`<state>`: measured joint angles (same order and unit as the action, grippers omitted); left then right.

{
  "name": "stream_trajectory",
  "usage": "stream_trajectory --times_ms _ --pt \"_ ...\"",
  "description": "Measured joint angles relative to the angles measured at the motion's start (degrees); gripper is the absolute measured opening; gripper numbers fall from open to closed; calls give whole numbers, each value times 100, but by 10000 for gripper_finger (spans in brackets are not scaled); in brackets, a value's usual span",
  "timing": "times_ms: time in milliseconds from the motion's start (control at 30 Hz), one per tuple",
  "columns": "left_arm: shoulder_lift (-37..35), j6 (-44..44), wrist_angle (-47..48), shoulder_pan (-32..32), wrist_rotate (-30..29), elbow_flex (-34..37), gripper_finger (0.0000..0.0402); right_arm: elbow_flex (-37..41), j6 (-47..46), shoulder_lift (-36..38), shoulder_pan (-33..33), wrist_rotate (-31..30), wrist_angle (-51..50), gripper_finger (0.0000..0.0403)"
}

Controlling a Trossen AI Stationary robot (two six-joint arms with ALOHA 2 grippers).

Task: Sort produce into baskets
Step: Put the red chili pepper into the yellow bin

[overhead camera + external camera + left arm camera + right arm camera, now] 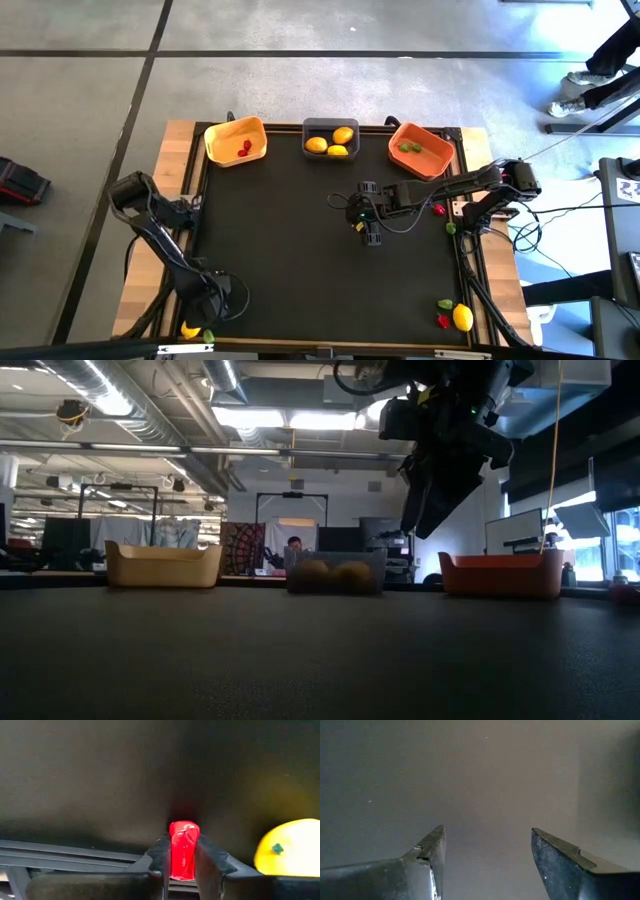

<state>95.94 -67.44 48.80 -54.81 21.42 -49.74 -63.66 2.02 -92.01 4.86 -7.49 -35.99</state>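
From above, the left arm folds down the left side of the surface (300,270), its tool (197,322) at the near-left corner beside a lemon (189,330). The right arm reaches in from the right edge, its tool (366,213) over the middle of the surface, fingers spread apart and holding nothing. Along the far edge stand the yellow bin (236,141) with two red pieces (243,148), the grey bin (331,139) with three lemons (343,135), and the orange bin (420,150) with two green pieces (408,146). More pieces lie at the right edge (440,210) and near-right corner (461,318).

At surface level, the three bins (162,565) stand in a row, and the right arm (445,450) hangs clear above the mat, which the overhead view cannot settle.

The left wrist camera alone shows its tool (183,857) clenched on a red piece (183,849), with a lemon (290,847) just beside.

The right wrist camera shows its tool (487,855) released over bare mat
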Motion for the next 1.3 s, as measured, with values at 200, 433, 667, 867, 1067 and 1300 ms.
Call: stream_trajectory --times_ms 200,433,667,867,1067,1300 --pt "-491 88 26 338 -428 -2 64 0 -5 0 0 2 3 225" --pt "-1344 262 103 976 -1386 -4 63 0 -31 0 0 58 11 225" --pt "-2132 1133 348 1736 -2878 -4 71 0 -28 0 0 59 9 225" --pt "-2612 1973 338 2522 -3617 -7 72 0 -26 0 -2 59 -16 225" --pt "-2935 2938 320 3455 -4019 -7 72 0 -43 0 -1 -411 -62 225" --pt "-3120 4139 275 4771 -4146 -7 72 0 -24 0 -7 -900 -202 225"
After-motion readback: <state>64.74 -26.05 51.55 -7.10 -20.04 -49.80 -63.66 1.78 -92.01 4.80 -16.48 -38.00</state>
